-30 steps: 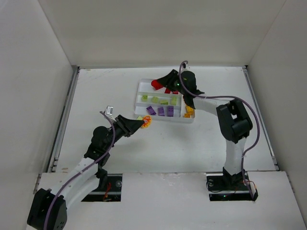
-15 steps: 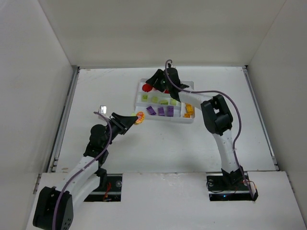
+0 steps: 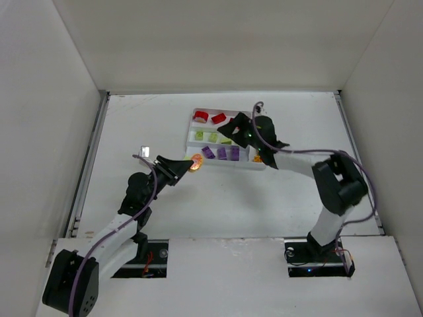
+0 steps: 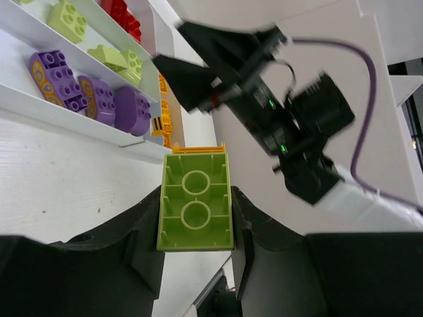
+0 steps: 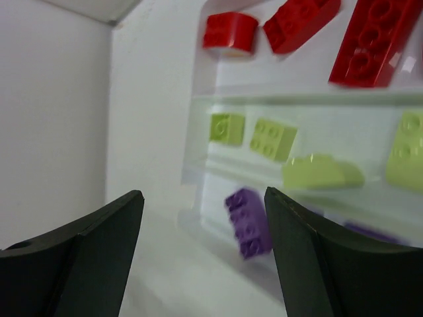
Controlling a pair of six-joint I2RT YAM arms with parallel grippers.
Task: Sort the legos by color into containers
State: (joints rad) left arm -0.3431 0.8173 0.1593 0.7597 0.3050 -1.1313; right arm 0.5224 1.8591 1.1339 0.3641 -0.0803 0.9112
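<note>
Pulled back rightward over tray (image 3: 190,136) with right gripper (image 5: 201,198), jaws apart. Clamps lime brick (image 4: 195,214) in left gripper (image 4: 196,198), perhaps orange piece (image 4: 198,148) behind.

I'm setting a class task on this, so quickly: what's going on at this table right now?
Two robot arms are sorting toy bricks by colour into a white compartment tray. The left tool is shut on a lime-green brick, held just outside the tray's near left corner and not yet dropped in. The right tool hovers open and empty above the tray. Inside, red bricks lie in the far slot, lime-green ones in the middle slot and purple ones in the near slot.
</note>
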